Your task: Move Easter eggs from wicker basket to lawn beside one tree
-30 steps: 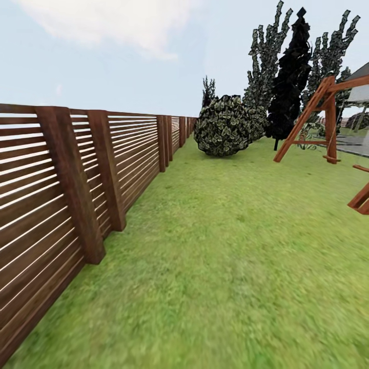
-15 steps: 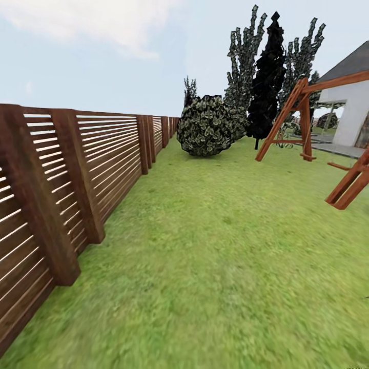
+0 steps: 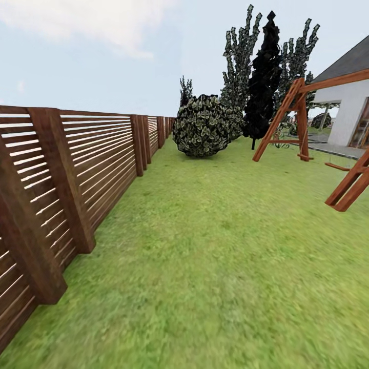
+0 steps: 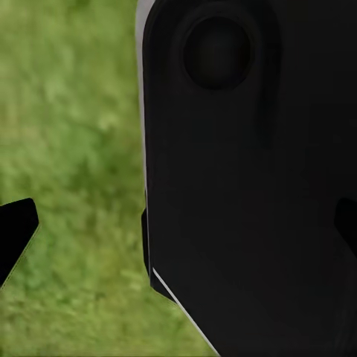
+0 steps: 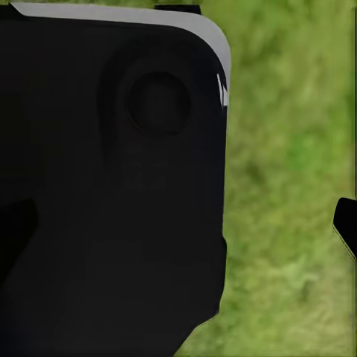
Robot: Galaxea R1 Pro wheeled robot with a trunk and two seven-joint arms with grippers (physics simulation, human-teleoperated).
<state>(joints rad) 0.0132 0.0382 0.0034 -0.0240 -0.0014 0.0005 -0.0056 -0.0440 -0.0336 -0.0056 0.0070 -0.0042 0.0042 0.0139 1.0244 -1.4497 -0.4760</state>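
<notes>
Open lawn (image 3: 220, 246) runs ahead, free of obstacles. A slatted wooden fence (image 3: 77, 159) walls off the left side. A round bush (image 3: 201, 126) stands far ahead, and a wooden swing frame (image 3: 307, 118) blocks the right.

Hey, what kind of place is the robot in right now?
Most likely a fenced back garden: a lawn bordered by a slatted wooden fence, with a round bush, a wooden swing frame and a white house beyond.
</notes>
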